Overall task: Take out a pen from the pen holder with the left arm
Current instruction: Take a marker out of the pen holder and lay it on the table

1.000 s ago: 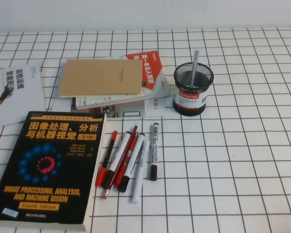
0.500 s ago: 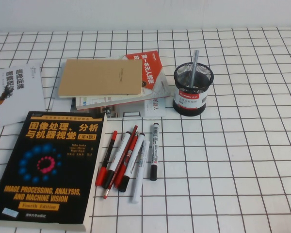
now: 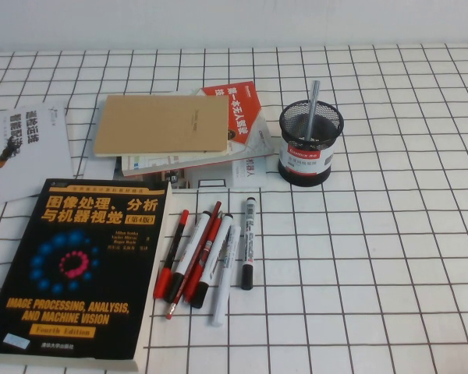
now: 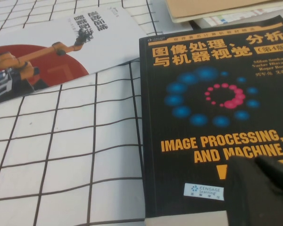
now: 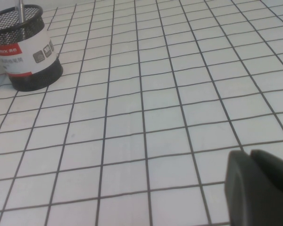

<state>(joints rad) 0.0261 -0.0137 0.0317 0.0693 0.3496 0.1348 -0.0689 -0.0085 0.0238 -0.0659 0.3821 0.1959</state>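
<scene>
A black mesh pen holder (image 3: 311, 142) with a red and white label stands at the back of the gridded table, with one grey pen (image 3: 313, 97) upright in it. The right wrist view also has the pen holder (image 5: 26, 49), far off. Neither arm shows in the high view. My left gripper (image 4: 255, 162) hangs shut and empty over the near corner of the black textbook (image 4: 212, 108). My right gripper (image 5: 250, 155) is shut too, holding nothing, above bare table well away from the holder.
Several red, white and black markers (image 3: 205, 253) lie side by side in front of the holder. The black textbook (image 3: 74, 269) sits at the front left, a stack of books (image 3: 175, 128) behind it, and a white brochure (image 3: 19, 148) at the far left.
</scene>
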